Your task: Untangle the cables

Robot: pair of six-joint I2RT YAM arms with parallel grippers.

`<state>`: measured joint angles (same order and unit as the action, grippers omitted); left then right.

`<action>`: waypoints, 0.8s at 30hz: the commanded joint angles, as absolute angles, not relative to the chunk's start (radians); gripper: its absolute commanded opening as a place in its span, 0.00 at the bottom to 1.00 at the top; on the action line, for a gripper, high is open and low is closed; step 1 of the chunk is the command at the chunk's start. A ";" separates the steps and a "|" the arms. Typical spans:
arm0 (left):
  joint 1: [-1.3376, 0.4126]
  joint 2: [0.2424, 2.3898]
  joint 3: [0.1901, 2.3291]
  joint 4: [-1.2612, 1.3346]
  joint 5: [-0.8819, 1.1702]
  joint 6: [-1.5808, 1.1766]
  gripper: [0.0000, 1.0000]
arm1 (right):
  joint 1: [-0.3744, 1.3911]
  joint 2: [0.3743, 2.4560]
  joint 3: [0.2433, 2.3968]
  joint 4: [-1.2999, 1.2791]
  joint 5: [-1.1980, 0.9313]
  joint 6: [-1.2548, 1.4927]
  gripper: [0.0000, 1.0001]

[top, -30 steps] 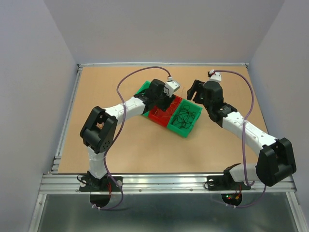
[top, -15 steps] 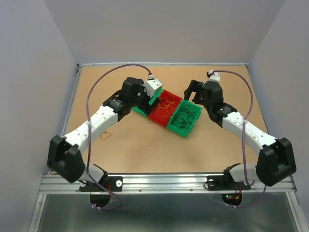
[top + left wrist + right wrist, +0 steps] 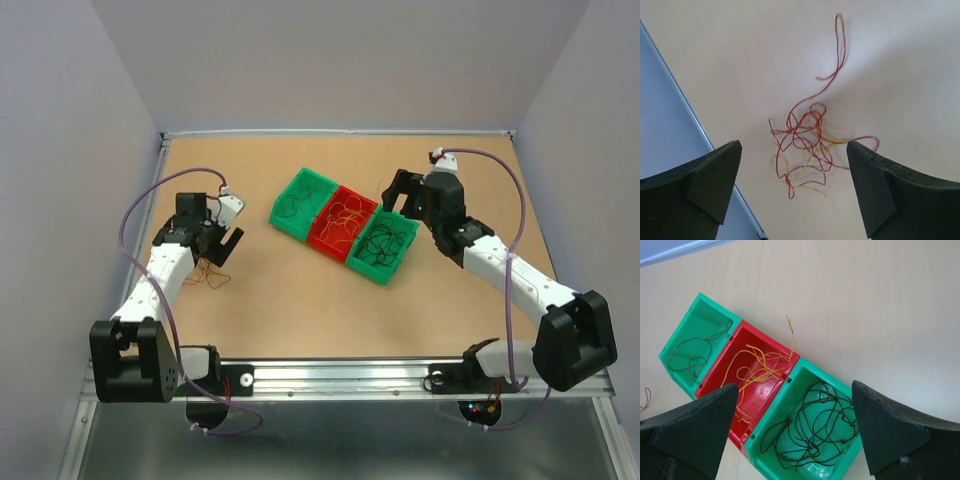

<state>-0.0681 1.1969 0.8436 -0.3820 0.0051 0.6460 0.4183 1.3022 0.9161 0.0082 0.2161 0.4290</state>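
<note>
A loose tangle of red and yellow cables (image 3: 807, 145) lies on the tan table (image 3: 300, 300), at the left (image 3: 210, 273). My left gripper (image 3: 793, 146) hangs just above it, open and empty (image 3: 222, 245). Three bins stand in a row. The left green bin (image 3: 680, 325) holds a dark reddish strand (image 3: 692, 352), the red bin (image 3: 771, 340) holds orange and yellow strands (image 3: 752, 371), and the right green bin (image 3: 827, 372) holds black strands (image 3: 812, 432). My right gripper (image 3: 795, 387) hovers open and empty above the red and right green bins (image 3: 400, 195).
A metal rail (image 3: 675, 110) runs along the table's left edge, close to the tangle. Grey walls enclose the table on three sides. The row of bins (image 3: 340, 225) sits diagonally in the middle, between both arms.
My left arm swung away from the bins to the left and now hangs over the tangle, its jaws opened wide. The right gripper opened wider and barely moved.
</note>
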 commanded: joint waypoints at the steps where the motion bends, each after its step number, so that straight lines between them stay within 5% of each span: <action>1: 0.037 1.310 0.796 -0.341 0.060 0.772 0.99 | 0.413 1.269 0.896 0.046 0.202 0.408 1.00; 4: 0.048 1.489 0.741 -0.285 0.043 0.785 0.99 | 0.413 1.262 0.896 0.046 0.196 0.410 1.00; 7: 0.055 1.617 0.785 -0.325 0.072 0.793 0.15 | 0.413 1.262 0.893 0.046 0.192 0.410 0.99; 8: 0.058 1.612 0.802 -0.342 0.115 0.792 0.00 | 0.413 1.261 0.894 0.048 0.195 0.411 0.97; 14: 0.045 1.353 0.957 -0.419 0.277 0.781 0.00 | 0.413 1.295 0.913 0.049 0.147 0.405 0.92; 24: -0.271 1.322 1.244 -0.473 0.451 0.603 0.00 | 0.414 1.322 0.882 0.231 -0.294 0.259 0.85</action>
